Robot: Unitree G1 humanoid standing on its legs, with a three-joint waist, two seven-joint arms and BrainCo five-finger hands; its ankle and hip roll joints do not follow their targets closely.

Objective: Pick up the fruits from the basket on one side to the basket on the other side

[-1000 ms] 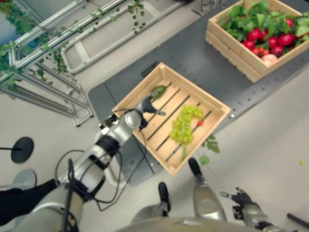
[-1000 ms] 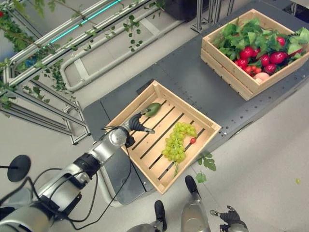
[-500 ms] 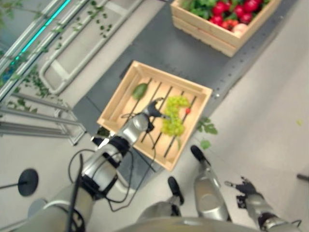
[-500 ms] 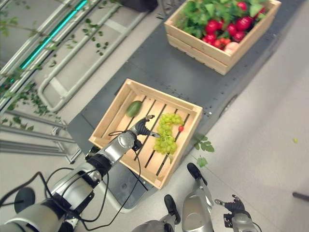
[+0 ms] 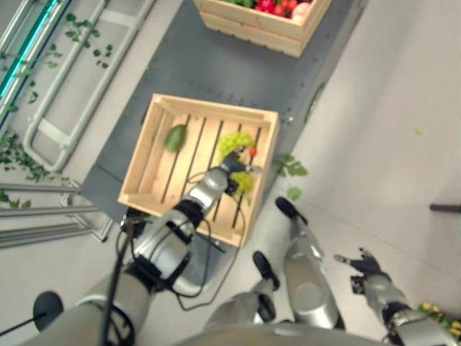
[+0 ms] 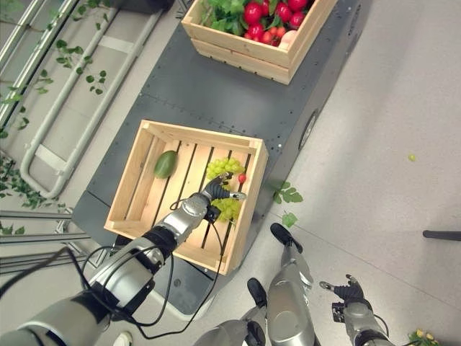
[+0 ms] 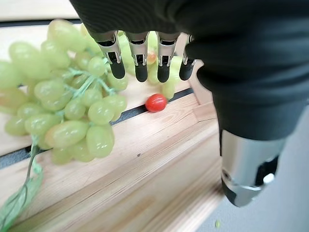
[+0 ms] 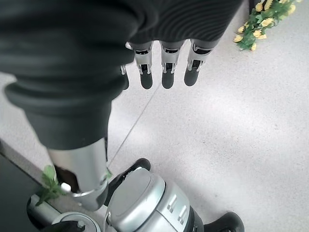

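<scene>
The right hand (image 6: 348, 294) is seen low beside the robot over the pale speckled floor (image 8: 231, 135), its fingers (image 8: 167, 72) straight and relaxed, nothing held. Yellow-flowered greenery (image 8: 263, 17) lies on the floor beyond it. The left hand (image 6: 220, 191) is extended into the shallow slatted wooden crate (image 6: 137, 169), fingers (image 7: 141, 63) spread and straight above a bunch of pale green grapes (image 7: 72, 106); no grasp is made. The grapes are oval, translucent, on a thin green stem, lying on the slats near the crate's right wall. A small red round fruit (image 7: 156, 102) rests just beside the bunch. A smooth green oval fruit (image 6: 165, 164) lies well apart, toward the left wall. Farther along the grey platform (image 6: 216, 94), a deeper wooden crate (image 6: 245, 54) is filled with red fruits and green leaves.
</scene>
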